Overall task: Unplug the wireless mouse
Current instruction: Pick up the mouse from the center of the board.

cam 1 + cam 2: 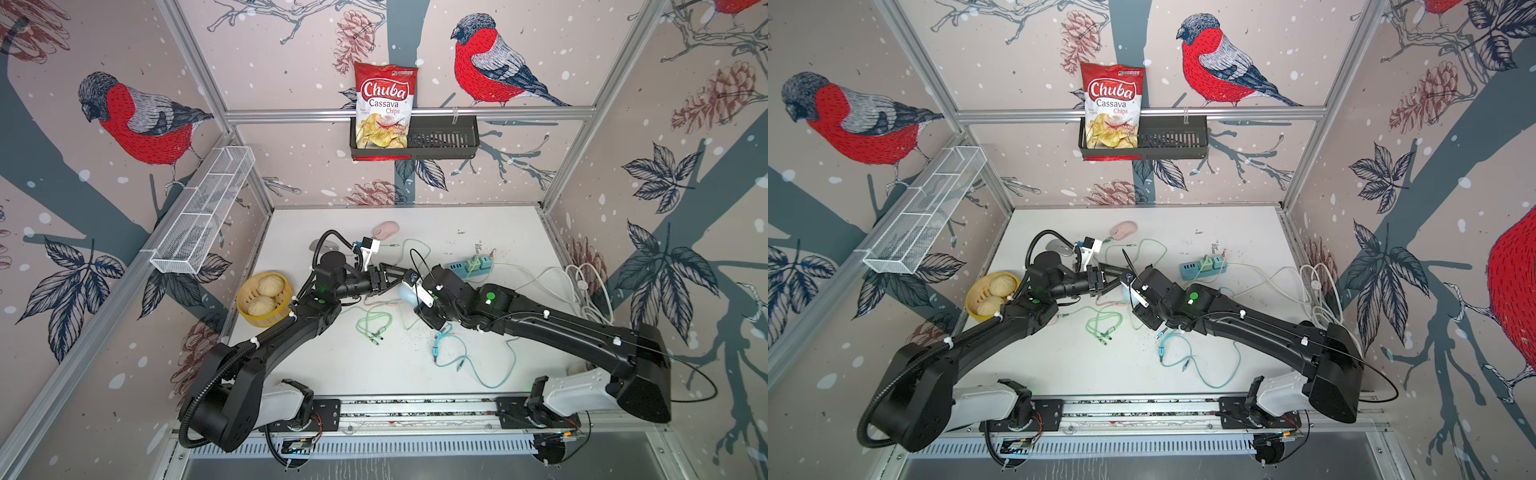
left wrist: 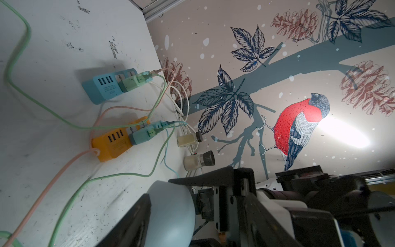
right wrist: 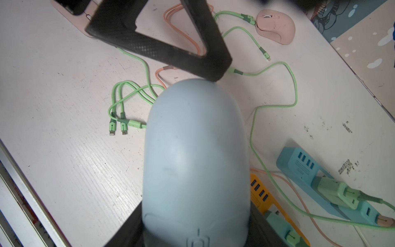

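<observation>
My right gripper (image 3: 195, 233) is shut on a light blue wireless mouse (image 3: 196, 149), held above the table's middle (image 1: 406, 294) (image 1: 1124, 296). My left gripper (image 1: 404, 277) (image 1: 1121, 279) stands open at the mouse's far end. One of its black fingers (image 3: 162, 49) touches the mouse's tip, and in the left wrist view the mouse (image 2: 171, 213) sits between the spread jaws (image 2: 192, 218). A green cable's connector (image 3: 237, 71) runs in behind that finger; its end is hidden. A pink mouse (image 1: 385, 229) (image 3: 275, 26) lies at the back with a green cable plugged into it.
A blue power strip (image 1: 469, 266) and an orange one (image 2: 111, 143) carry chargers with green, pink and teal cables trailing across the table. Loose green cable ends (image 1: 374, 328) lie in front. A bamboo steamer (image 1: 286, 305) with buns stands left. White cable coils (image 1: 582, 291) lie right.
</observation>
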Robot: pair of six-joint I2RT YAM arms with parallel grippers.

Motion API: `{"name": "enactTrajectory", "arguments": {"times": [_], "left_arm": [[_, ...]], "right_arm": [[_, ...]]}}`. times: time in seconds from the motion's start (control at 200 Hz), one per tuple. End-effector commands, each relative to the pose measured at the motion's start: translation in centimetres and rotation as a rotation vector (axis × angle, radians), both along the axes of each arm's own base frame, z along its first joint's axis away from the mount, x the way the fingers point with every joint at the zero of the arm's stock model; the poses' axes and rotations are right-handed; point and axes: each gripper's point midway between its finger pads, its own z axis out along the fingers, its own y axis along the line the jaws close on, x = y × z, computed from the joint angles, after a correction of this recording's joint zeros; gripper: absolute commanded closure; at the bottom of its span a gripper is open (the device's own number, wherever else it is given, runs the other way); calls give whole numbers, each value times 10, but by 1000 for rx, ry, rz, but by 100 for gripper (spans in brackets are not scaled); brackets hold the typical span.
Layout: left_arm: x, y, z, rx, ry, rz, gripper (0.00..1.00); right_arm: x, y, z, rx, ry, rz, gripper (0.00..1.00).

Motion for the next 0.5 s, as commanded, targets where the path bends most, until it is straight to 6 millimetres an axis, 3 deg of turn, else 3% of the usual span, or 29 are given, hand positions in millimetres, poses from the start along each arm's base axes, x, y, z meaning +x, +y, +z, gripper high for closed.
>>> {"name": "enactTrajectory", "arguments": {"times": [0.0,0.2,0.495], "left_arm": [[-3,2,-21,97,4,-13,26],[-5,2,-25,90,9,-21,26],[-22,-5,-22,36,23,-96,35]], "right_arm": [[5,6,10,43,-23,-17,55],[7,10,17,62,-30,-16,56],[12,18,17,67,-41,-12,55]]}}
